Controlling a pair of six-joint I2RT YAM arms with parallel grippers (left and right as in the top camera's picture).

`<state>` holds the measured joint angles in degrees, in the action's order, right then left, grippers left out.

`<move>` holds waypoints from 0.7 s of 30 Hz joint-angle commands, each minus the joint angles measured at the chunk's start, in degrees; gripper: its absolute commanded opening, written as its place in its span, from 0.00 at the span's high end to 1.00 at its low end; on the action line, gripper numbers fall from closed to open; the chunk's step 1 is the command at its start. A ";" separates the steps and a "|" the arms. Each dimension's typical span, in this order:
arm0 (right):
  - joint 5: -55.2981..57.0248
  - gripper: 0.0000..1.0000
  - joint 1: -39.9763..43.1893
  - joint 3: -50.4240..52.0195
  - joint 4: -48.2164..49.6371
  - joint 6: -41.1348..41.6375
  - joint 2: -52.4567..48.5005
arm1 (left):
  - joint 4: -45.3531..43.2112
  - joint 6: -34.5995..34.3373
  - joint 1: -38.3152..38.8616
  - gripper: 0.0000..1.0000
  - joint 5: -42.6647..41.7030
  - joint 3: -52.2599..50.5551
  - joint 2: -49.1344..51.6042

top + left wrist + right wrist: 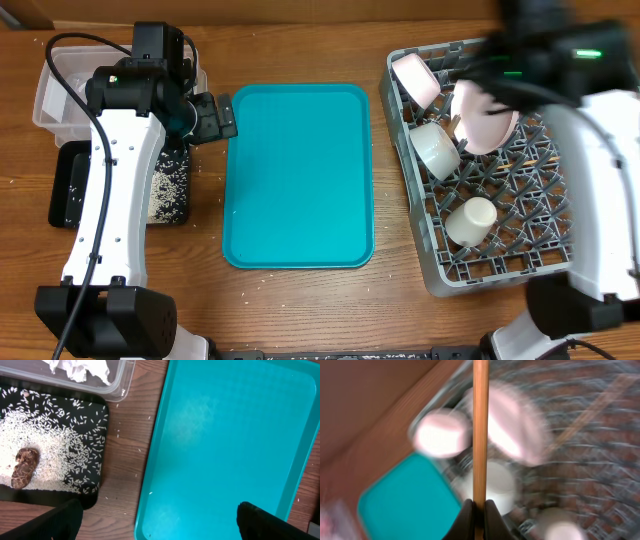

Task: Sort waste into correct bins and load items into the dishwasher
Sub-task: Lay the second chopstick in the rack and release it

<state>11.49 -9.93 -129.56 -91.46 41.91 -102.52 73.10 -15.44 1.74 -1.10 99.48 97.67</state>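
Note:
My right gripper [480, 510] is shut on a thin wooden stick [480, 425] and shows blurred above the grey dish rack [430, 255]. The rack holds a pink plate, a pink bowl, a white bowl and a small cup [471, 220]. My left gripper [157, 515] is open and empty over the teal tray's left edge. Rice crumbs [60, 430] and a brown lump [25, 466] lie in the black tray [97, 497]. A crumpled napkin [80, 369] lies in the clear tub [120, 385]. The red wrapper is out of view.
The teal tray [298, 175] lies bare between the bins and the rack. A few rice grains lie on the wood beside the black tray [70, 185]. A second wooden stick [592, 412] lies in the rack. My left arm covers part of the clear tub [50, 95].

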 commanded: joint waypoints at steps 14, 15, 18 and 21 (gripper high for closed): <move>3.91 0.67 25.49 20.52 2.47 20.94 -1.49 | -0.04 0.66 -0.11 0.00 -0.37 1.03 -0.28; 3.91 0.46 25.49 22.23 3.82 20.94 -1.49 | -0.04 0.66 -0.13 0.00 -0.37 1.03 -0.28; 3.93 0.29 25.44 24.72 6.34 20.90 -1.49 | -0.04 0.66 -0.13 0.00 -0.39 1.01 -0.28; 3.89 0.29 25.44 24.52 7.63 18.16 -1.40 | -0.04 0.66 -0.13 0.00 -0.37 1.01 -0.28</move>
<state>14.85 15.62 -104.86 -84.86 61.65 -104.20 73.10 -15.44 1.74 -1.08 99.48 97.67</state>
